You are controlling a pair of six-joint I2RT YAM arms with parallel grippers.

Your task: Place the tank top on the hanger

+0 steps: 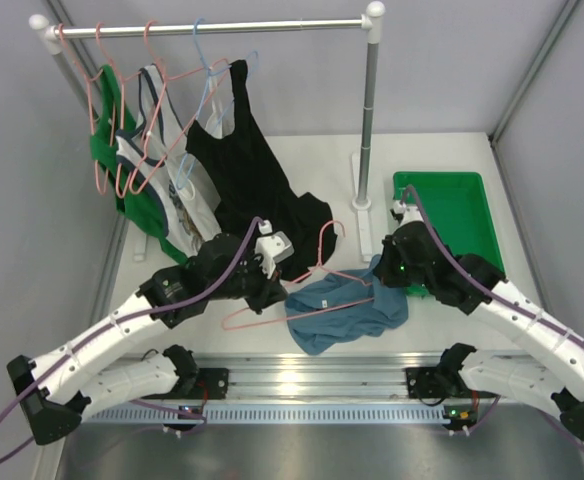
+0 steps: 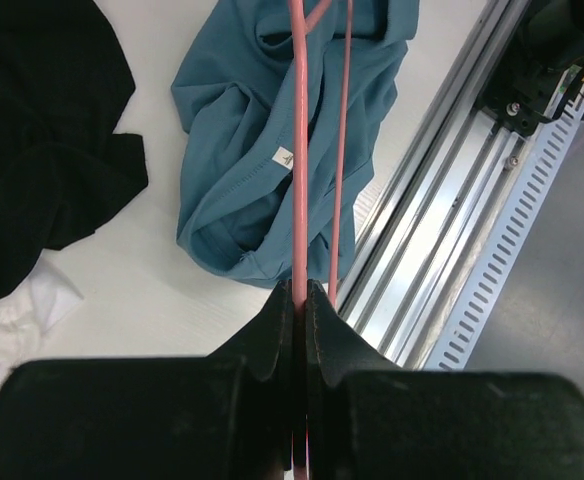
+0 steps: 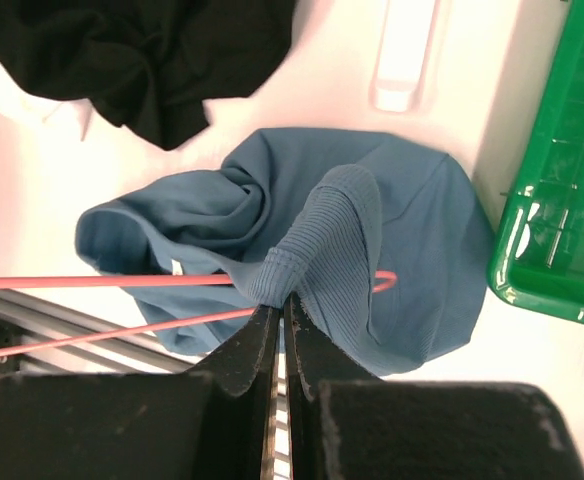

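At the far left we see a rail (image 1: 212, 28) with several garments on it: a green top (image 1: 107, 150), a white top (image 1: 162, 150) with a print, and a black top (image 1: 242, 160) whose lower part lies on the table (image 1: 312, 160).

Just right of these, the left gripper (image 2: 300, 300) is pressed together on the hanger (image 2: 298, 150). It pinches the pink wire between its two fingers. The hanger lies nearly flat over the near middle of the table, with its hook pointing to the far side. In the right wrist view, part of its wire is covered by blue fabric.

The tank top (image 1: 347, 315) lies crumpled on the table in the near middle, between the two arms, under and around the right part of the hanger. A small white label (image 2: 284, 157) shows inside it, beside the wire.

To the right, the right gripper (image 3: 282, 300) is closed on the tank top and pinches a ribbed edge of the fabric, which is lifted a little into a fold. Behind it stands the post (image 1: 369, 110) of the rail.

At the far right a green tray (image 1: 452, 205) sits on the table, close to the tank top but not touching it
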